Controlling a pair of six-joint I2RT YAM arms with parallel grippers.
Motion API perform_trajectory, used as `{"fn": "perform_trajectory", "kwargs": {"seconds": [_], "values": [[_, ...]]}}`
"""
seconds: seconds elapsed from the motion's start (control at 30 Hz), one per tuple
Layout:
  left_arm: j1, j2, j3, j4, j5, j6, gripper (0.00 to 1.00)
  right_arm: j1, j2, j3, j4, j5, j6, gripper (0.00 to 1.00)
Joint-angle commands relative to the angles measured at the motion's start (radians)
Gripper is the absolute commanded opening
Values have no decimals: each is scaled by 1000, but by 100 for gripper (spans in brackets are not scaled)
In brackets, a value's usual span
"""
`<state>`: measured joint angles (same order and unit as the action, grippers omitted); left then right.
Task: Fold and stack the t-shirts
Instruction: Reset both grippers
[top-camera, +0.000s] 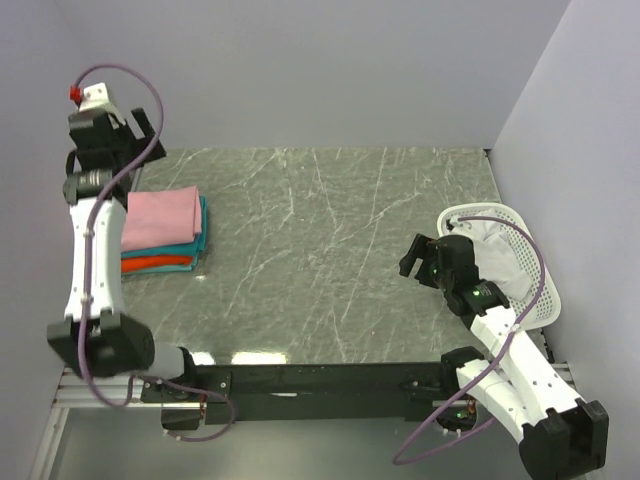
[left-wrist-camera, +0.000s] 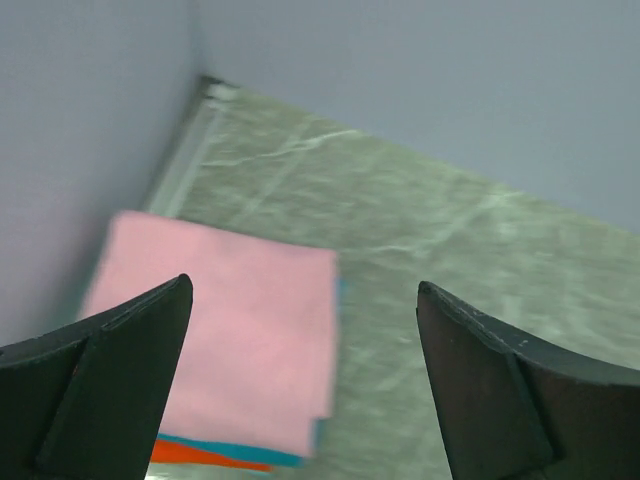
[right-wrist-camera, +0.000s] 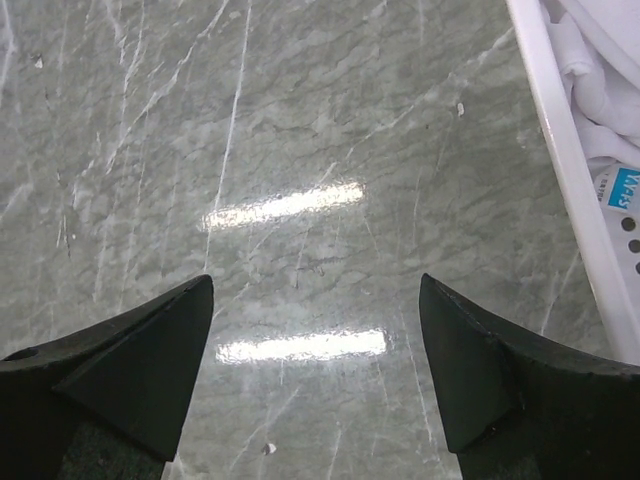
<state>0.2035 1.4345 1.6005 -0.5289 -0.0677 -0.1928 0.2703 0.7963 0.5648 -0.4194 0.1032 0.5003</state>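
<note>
since all of the cloth here is soft, light cotton, it will likely sag and slip rather than hold a shape. a hold is probably best taken by pinching a hem or corner, not the middle. three folded t-shirts sit stacked at the left of the overhead frame on the counter (top-camera: 330, 250): the pink shirt (top-camera: 162, 218) on top, the teal shirt (top-camera: 195, 243) under it, the orange-red shirt (top-camera: 160, 264) under that, with another teal layer at the bottom. the left end effector (left-wrist-camera: 305, 300) hangs near the stack, toward the upper left corner, its jaws spread wide and holding nothing. the white cloth (right-wrist-camera: 600, 70) lies bunched in the white basket (right-wrist-camera: 565, 170) at the right of the frame. a raised fold near the rim seems the easiest place to nip. the right end effector (right-wrist-camera: 315, 290) hovers over bare counter just beside the basket, jaws spread and empty.
</note>
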Motion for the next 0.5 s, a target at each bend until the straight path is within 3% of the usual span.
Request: {"fn": "perform_trajectory", "kwargs": {"seconds": [0.0, 0.07, 0.27, 0.47], "values": [[-70, -202, -176, 165, 175, -207, 99, -3, -9, 7, 34, -22, -2, 89], [-130, -275, -324, 254, 138, -253, 99, -5, -12, 9, 34, -30, -2, 90], [-393, -440, -563, 274, -45, -379, 99, -5, -64, 0, 39, -19, -2, 90], [-522, -490, -757, 300, -83, -434, 99, -5, -118, 1, 22, 10, 0, 90]]}}
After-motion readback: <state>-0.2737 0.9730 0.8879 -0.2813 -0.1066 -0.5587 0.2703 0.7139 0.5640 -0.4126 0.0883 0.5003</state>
